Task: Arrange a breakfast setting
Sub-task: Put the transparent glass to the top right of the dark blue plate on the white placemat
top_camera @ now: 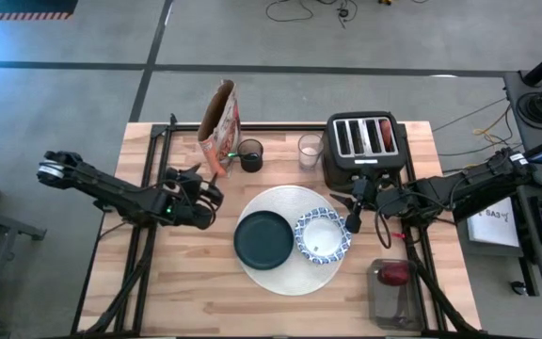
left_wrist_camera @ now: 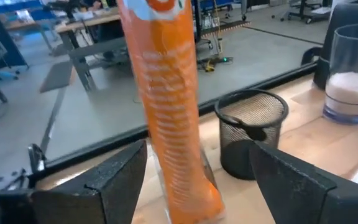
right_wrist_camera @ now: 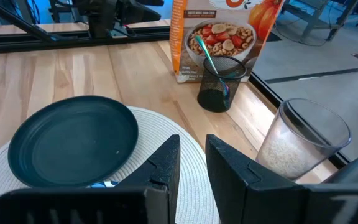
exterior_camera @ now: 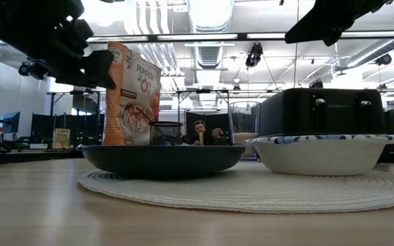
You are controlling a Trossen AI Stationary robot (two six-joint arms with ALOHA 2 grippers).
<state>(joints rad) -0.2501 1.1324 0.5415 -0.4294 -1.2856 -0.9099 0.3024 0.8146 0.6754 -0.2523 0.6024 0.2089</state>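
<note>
The left gripper [top_camera: 213, 200] is hovering left of centre in the overhead frame, its fingers spread wide and grasping nothing, facing the orange cereal box [left_wrist_camera: 166, 112] and the black mesh cup [left_wrist_camera: 252, 132]. The right gripper [top_camera: 354, 215] is hanging at centre right with its fingers nearly together and nothing between them, just beside the blue-and-white patterned bowl [top_camera: 323, 235]. That bowl and the dark green plate [top_camera: 263, 238] are sitting side by side on the big round white woven mat [top_camera: 290, 273]. The small clear glass [top_camera: 310, 151] is standing left of the black four-slot toaster [top_camera: 365, 141]. The red apple [top_camera: 395, 274] is lying in a clear container [top_camera: 393, 306] at lower right.
</note>
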